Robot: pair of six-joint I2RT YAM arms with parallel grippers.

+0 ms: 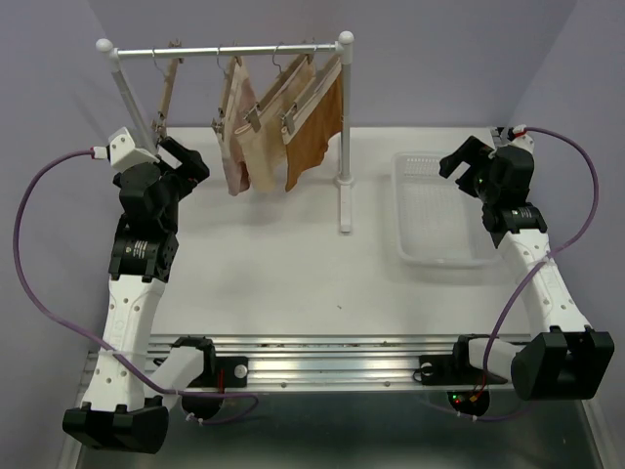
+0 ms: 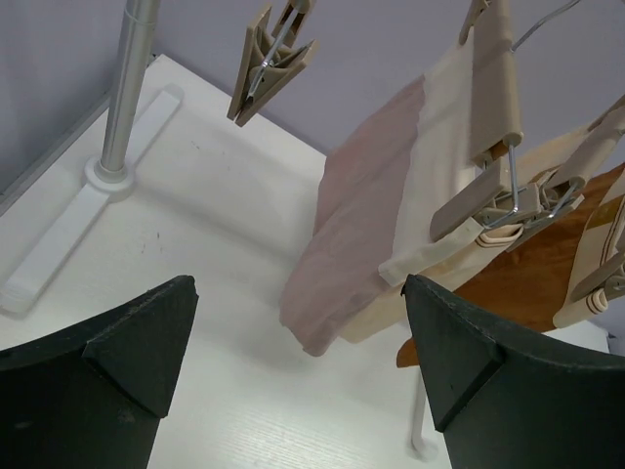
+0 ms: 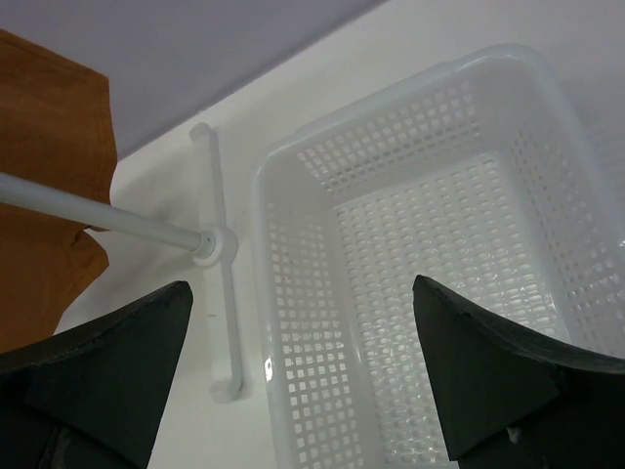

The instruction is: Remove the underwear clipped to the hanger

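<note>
Three pieces of underwear hang clipped to wooden hangers on the white rack's rail: pale pink, cream-beige and orange-brown. My left gripper is open, raised and just left of the pink one, touching nothing. My right gripper is open over the white basket's far end, with nothing between its fingers.
An empty hanger with a free clip hangs at the rail's left end, above my left gripper. The rack's left post and right post stand on flat feet on the white table.
</note>
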